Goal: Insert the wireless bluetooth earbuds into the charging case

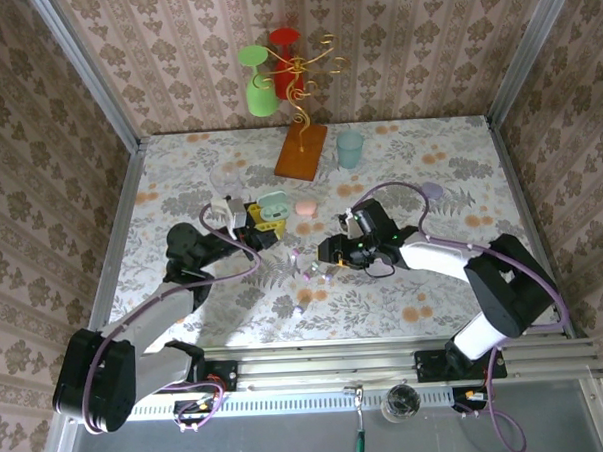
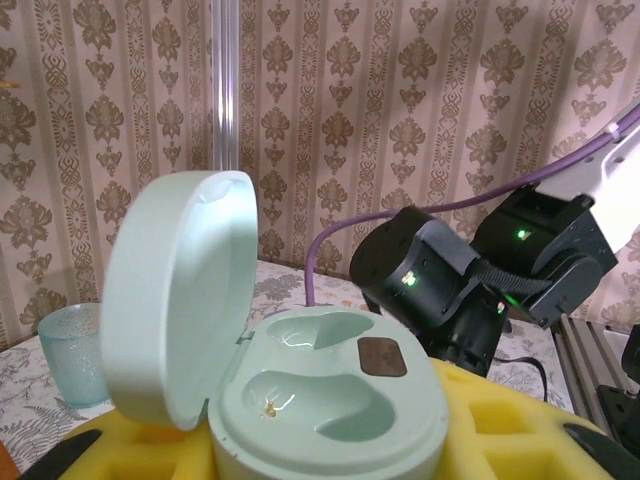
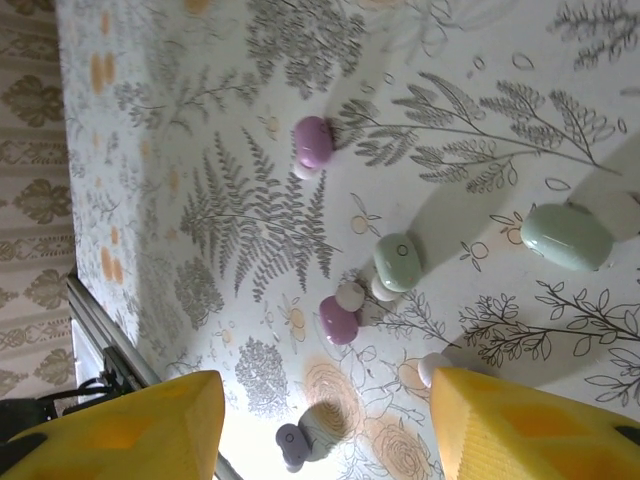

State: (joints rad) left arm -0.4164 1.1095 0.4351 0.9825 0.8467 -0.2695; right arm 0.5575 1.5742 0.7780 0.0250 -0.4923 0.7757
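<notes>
An open mint-green charging case (image 2: pixel 330 395) sits between the yellow pads (image 2: pixel 520 425) of my left gripper (image 2: pixel 330 445), which is shut on it. Its lid (image 2: pixel 180 300) stands up and both wells are empty. From above, the case (image 1: pixel 273 201) and left gripper (image 1: pixel 264 221) are left of centre. Several tiny earbuds lie loose on the tablecloth: purple (image 3: pixel 313 141), green (image 3: pixel 398 261), purple (image 3: pixel 338 319), green (image 3: pixel 566 237) and greyish purple (image 3: pixel 293 443). My right gripper (image 3: pixel 320 430) hovers open above them, nothing between its fingers (image 3: pixel 130 430). The right gripper (image 1: pixel 326 251) points left towards the buds (image 1: pixel 314 275).
A closed pink case (image 1: pixel 306 208) lies next to the mint case and a purple case (image 1: pixel 432 191) lies to the right. At the back stand a wooden-based wire rack (image 1: pixel 300 151) with red and green cups, a teal cup (image 1: pixel 349 149) and a clear glass (image 1: pixel 227 177).
</notes>
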